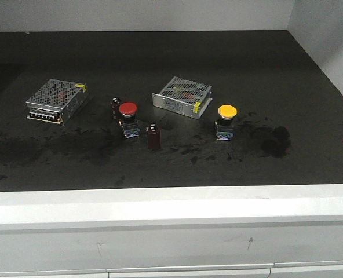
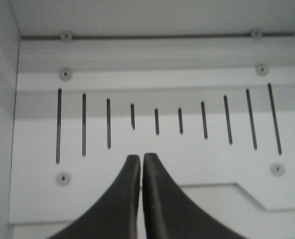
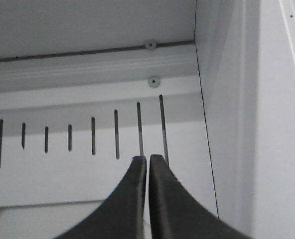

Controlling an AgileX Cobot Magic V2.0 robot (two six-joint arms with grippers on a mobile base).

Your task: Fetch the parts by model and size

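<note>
Here switches [image 1: 128, 120] [image 1: 226, 123] stand on table [image 1: 276, 69]; pincers [image 2: 141, 162] [image 3: 148, 162] face panel [image 2: 187, 164].

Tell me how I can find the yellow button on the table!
Look at the black tabletop and find the right-hand silver mesh box. Just right of it, nearer the front edge, stands the yellow push-button switch. Only it has a yellow cap; the other switch wears red.

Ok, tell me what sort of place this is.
Probably an electrical workshop or parts bench, not a home. A stained black worktop carries two mesh-covered metal boxes, a red push-button switch and a yellow push-button switch; the wrist views face a slotted white sheet-metal panel.
</note>
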